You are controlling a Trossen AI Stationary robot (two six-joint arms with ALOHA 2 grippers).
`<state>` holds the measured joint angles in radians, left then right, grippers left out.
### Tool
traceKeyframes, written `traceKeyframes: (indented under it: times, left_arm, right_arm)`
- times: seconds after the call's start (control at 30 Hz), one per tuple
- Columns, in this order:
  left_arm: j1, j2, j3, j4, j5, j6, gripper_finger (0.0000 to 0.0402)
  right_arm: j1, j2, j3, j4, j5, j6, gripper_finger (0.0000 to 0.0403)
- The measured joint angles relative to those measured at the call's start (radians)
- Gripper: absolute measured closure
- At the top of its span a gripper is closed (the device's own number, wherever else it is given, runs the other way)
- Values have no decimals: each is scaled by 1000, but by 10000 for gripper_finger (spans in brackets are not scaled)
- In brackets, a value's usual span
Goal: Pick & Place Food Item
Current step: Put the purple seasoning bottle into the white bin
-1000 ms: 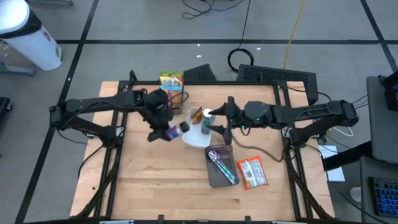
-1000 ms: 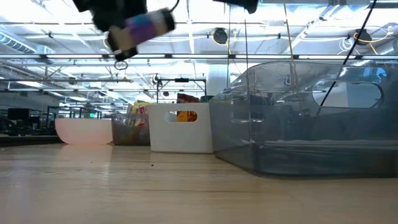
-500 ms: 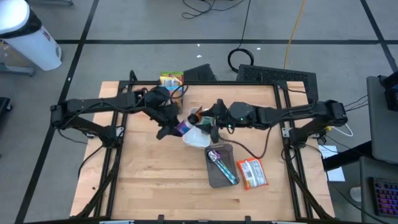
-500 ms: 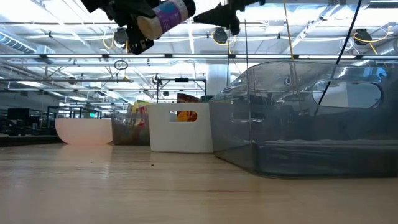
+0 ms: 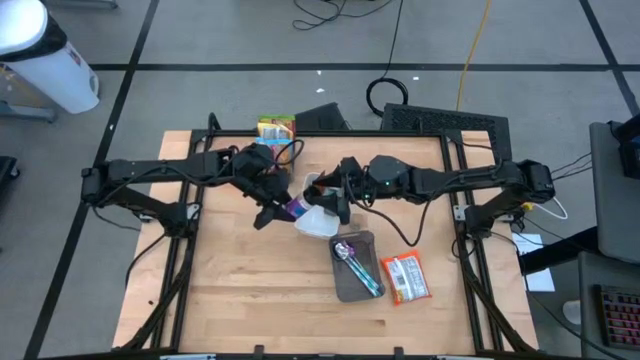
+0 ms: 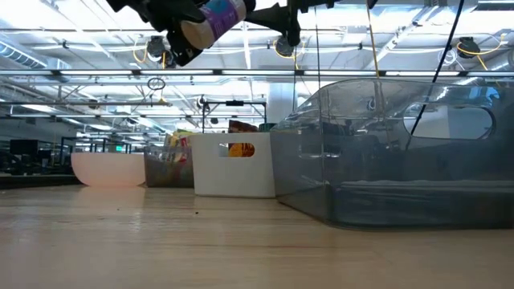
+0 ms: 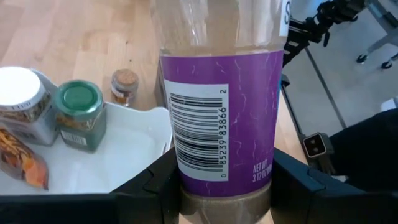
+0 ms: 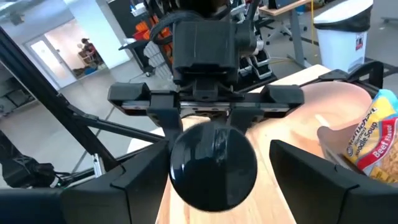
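A clear bottle with a purple label (image 5: 296, 207) and a black cap (image 8: 214, 164) hangs in the air above the table's middle, beside a white bin (image 5: 322, 222). My left gripper (image 5: 272, 208) is shut on it. My right gripper (image 5: 335, 200) is open. It faces the bottle's cap end from the table's right side. Its fingers (image 8: 140, 186) stand on either side of the cap, and I see a gap between them and it. In the low view the bottle (image 6: 214, 16) is high above the table. My left gripper pinches the bottle between its two fingers (image 7: 155, 186) at the lower part of the purple label (image 7: 224, 168), near the bottle's base end. The fingers come from the table's left side, slanting down, along the bottle. The bottle is lifted clear, cap end toward my right gripper.
The white bin (image 7: 134, 149) holds a white-lidded jar (image 7: 22, 93), a green-lidded jar (image 7: 78, 106) and an orange packet (image 7: 18, 163). A grey tray (image 5: 355, 265) and a red packet (image 5: 405, 278) lie near right. A noodle box (image 5: 277, 130) stands far left; a pink bowl (image 6: 108, 168) too.
My left gripper has carried the bottle up and toward the table's right and has tipped up, so the cap end now points at my right gripper. My right gripper has moved toward the table's left edge, up to the cap, and has rolled. It stays open.
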<state>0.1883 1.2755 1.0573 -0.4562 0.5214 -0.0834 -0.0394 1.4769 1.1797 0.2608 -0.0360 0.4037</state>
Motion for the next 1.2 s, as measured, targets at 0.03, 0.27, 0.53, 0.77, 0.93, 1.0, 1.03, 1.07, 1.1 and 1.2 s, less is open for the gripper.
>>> traceKeyframes:
  times: [0.03,0.27,0.53,0.77,0.93,1.0,1.03,1.07,1.1,1.2]
  left_arm:
    - [0,0,0,7,0,2,225]
    - [1,0,0,39,1,10,225]
    - [0,0,0,50,1,10,225]
    - [1,0,0,50,1,15,225]
    - [1,0,0,48,0,13,225]
    - [1,0,0,48,0,14,225]
    - [1,0,0,48,0,14,225]
    - [1,0,0,48,0,14,225]
    - [1,0,0,48,0,14,225]
    - [1,0,0,49,-1,14,225]
  right_arm:
    - [-2,0,0,-1,-2,1,135]
    - [-13,0,0,5,-46,27,135]
    - [-13,0,0,12,-48,30,137]
    - [-12,0,0,13,-55,30,179]
    - [-14,0,0,12,-87,29,208]
    - [-14,0,0,12,-89,28,208]
    - [-14,0,0,12,-90,28,208]
    - [-15,0,0,12,-90,28,208]
    - [-15,0,0,12,-90,28,207]
    - [-15,0,0,11,-92,26,205]
